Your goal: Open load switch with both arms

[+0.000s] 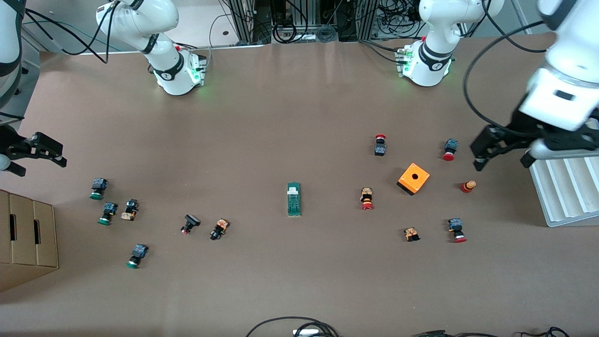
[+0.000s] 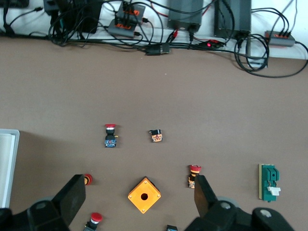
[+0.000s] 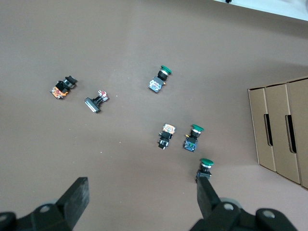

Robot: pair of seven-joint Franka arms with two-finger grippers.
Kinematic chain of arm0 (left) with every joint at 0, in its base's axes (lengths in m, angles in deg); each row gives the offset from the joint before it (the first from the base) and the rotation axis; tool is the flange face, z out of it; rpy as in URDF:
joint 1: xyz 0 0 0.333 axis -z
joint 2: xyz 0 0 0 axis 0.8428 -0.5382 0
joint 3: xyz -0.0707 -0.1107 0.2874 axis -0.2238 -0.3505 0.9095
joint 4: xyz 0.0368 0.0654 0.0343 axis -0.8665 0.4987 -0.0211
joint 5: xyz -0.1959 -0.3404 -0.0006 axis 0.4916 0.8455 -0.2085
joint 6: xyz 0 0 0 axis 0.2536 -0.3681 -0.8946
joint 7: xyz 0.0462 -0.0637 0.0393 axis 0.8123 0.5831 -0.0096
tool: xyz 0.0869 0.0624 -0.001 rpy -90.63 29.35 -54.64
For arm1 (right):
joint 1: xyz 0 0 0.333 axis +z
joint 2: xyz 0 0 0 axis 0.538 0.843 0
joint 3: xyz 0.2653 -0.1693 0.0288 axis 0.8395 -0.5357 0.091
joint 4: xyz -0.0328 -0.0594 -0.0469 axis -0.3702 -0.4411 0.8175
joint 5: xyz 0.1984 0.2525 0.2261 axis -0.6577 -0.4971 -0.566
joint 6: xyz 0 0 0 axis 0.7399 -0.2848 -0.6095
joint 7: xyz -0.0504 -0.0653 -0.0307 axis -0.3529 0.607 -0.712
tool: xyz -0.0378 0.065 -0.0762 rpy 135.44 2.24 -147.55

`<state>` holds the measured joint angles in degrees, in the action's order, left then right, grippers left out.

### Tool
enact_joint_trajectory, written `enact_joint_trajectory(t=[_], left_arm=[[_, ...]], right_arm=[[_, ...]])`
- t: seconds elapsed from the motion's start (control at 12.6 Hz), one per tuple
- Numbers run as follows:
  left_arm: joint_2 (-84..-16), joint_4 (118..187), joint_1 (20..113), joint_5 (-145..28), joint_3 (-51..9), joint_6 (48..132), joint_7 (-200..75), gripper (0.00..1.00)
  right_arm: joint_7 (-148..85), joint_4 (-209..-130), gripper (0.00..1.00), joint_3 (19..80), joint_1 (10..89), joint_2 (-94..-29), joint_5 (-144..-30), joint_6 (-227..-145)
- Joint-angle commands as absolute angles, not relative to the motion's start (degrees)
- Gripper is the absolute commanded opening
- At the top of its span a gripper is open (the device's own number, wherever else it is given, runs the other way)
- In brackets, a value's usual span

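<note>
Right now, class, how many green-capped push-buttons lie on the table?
3, all toward the right arm's end of the table: the farthest button from the front camera, the middle button beside an orange-bodied part, and the nearest button. None looks hidden.

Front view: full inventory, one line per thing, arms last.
Load switch: 1, dark green with white end piece, mid-table.
Orange box: 1, hole on top, toward the left arm's end.
Red-capped buttons: 5, around the orange box, e.g..
Small orange-and-black part: 1, nearer the camera than the orange box.
Green-capped buttons: 3, toward the right arm's end, e.g..
Other small parts: 3, black and orange, e.g..
Cardboard box: 1, brown, right arm's end.
White tray: 1, ribbed, left arm's end.
Left gripper: black, open, over the table near the white tray.
Right gripper: black, open, above the cardboard box's end of the table.
</note>
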<state>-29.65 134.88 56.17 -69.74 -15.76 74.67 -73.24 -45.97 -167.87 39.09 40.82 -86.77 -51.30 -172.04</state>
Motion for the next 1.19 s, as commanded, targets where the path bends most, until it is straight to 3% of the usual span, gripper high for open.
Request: enact_joint_trajectory(t=[0.0,0.24,0.4,1.11], left_arm=[[-29.4,135.6,55.4,-66.5,-12.4,73.2,-69.0,1.0],[-30.3,135.6,55.3,-62.5,-5.6,69.4,-67.9,1.0],[-30.3,135.1,55.0,-62.3,-4.1,66.8,-66.9,1.0],[-29.8,135.2,53.8,-63.3,-3.8,61.8,-67.1,1.0]], right_arm=[[-46.3,-166.8,1.0,39.3,40.7,-86.2,-50.1,-171.9],[-46.1,-166.8,1.0,39.3,40.9,-86.1,-50.1,-172.1],[-46.1,-166.8,1.0,39.3,40.7,-86.0,-50.1,-172.2],[-46.2,-166.8,1.0,39.4,41.2,-85.9,-50.1,-173.2]])
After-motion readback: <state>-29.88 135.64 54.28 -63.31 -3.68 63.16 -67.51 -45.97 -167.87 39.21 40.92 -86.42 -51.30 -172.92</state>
